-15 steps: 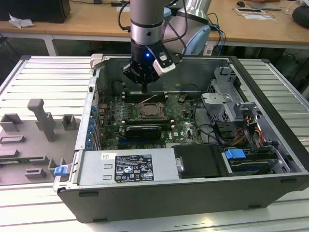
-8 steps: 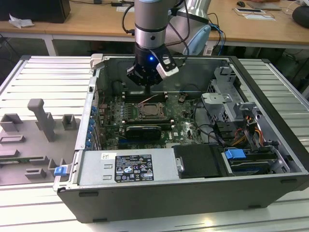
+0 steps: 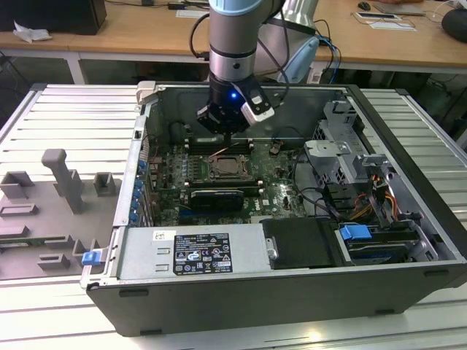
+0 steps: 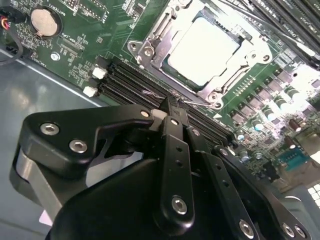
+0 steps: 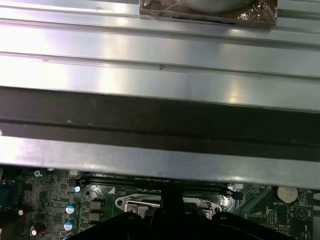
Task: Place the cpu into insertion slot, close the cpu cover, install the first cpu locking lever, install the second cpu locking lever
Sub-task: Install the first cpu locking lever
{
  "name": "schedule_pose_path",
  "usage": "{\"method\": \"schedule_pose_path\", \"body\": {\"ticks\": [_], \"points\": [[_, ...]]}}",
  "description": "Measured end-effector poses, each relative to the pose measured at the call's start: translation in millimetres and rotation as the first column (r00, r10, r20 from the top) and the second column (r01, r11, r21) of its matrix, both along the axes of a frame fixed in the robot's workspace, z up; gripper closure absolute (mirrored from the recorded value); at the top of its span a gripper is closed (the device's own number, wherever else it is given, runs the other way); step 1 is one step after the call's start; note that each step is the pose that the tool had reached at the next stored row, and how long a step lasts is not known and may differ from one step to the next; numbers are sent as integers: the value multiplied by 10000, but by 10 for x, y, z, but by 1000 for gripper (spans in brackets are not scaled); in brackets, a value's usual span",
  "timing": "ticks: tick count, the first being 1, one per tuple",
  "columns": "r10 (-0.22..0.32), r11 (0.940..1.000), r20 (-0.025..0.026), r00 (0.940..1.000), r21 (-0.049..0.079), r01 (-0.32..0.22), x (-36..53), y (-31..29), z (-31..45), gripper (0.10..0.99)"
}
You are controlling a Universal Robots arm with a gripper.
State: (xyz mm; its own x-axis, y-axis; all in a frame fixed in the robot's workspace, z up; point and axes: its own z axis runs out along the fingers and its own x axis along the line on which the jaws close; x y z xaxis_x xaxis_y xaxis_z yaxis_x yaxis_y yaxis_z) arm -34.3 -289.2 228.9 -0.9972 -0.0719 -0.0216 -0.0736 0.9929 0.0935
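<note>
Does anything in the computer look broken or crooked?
Nothing stands out. The cpu sits flat and square in the insertion slot, with the cpu cover down around it. The robot's hand hangs just beside the socket, over the memory slots.

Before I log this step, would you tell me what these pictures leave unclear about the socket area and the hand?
- Exterior view: the hand hangs over the memory slots beside the socket; the locking levers are too small to judge.
- Second wrist view: the cpu is glared white, and the hand's linkage hides the board below the memory slots.
- First wrist view: the case wall and the hand hide most of the insertion slot.
</note>
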Motion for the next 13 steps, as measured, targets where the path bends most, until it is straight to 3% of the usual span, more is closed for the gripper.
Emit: {"method": "schedule_pose_path", "body": {"ticks": [13], "points": [[-5, 10000, 0, 10000, 0, 5, 111, 25, -100, 976]]}}
